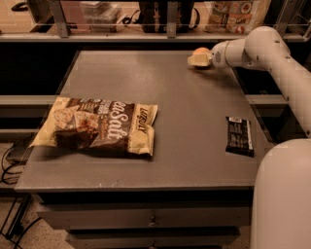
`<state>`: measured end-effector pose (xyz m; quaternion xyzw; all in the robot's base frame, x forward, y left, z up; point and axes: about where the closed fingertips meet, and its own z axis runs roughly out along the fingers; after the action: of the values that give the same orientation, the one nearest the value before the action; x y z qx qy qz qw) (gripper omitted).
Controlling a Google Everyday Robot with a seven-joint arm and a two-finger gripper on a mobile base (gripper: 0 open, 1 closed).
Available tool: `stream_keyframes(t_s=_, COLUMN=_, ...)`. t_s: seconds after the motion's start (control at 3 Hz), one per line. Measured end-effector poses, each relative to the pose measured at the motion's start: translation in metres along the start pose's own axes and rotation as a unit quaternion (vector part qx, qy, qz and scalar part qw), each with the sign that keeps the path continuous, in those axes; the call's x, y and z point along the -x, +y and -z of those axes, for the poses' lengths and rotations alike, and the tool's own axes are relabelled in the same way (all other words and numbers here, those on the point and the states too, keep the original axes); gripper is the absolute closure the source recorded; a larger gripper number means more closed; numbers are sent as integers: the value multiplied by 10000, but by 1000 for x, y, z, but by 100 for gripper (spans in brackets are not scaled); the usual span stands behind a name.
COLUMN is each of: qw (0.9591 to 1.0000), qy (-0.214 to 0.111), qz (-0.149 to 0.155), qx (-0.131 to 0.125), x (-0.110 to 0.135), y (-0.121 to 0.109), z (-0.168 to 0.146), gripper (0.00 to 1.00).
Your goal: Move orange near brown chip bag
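The orange [200, 50] is at the far right of the grey table [170, 112], mostly covered by my gripper. My gripper [197, 60] reaches in from the right at table height and is closing on the orange, with its cream fingers [194, 60] still partly open around the fruit. The brown chip bag [97, 126], dark brown with cream edges and white "Sea Salt" lettering, lies flat at the front left of the table, far from the orange and the gripper.
A small black snack bar wrapper [239, 135] lies near the table's right edge. My white arm [272, 53] runs along the right side. A shelf with bags and boxes [233, 14] stands behind the table's far edge.
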<state>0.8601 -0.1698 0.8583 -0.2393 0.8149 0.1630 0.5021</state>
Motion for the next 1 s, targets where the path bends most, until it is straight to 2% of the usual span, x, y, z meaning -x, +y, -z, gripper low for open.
stream_keyframes(t_s=0.33, qw=9998, qy=-27, qz=204, qx=48, x=11, y=10, z=-4, gripper=64)
stream_keyframes(t_s=0.67, qw=9982, qy=-12, qz=568, qx=197, x=30, y=34, z=3, gripper=87)
stream_keyframes(t_s=1.0, qw=9925, qy=-10, qz=957, qx=759, x=48, y=76, z=10, gripper=100)
